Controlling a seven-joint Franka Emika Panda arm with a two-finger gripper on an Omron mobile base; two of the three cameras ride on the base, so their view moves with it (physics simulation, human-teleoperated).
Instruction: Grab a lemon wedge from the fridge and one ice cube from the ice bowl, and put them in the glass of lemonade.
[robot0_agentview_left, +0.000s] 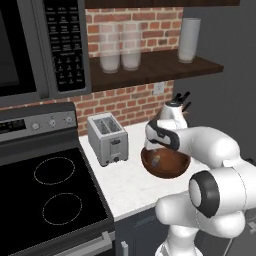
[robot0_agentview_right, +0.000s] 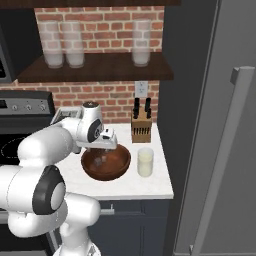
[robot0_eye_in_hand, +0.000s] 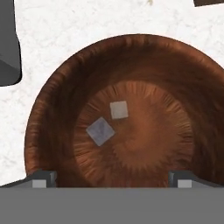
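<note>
The ice bowl, a wide dark reddish-brown wooden bowl, sits on the white counter, also visible from the base as the ice bowl. Two ice cubes lie on its bottom, a pale one and a greyer one. My gripper hangs open just above the bowl, fingertips wide apart and empty. The glass of lemonade stands just right of the bowl. The fridge on the right has its door shut. The lemon wedge is out of view.
A grey toaster stands left of the bowl, beside the black stove. A knife block sits at the back wall. The shelf above holds tall frosted glasses. The fridge's bar handle juts out on the right.
</note>
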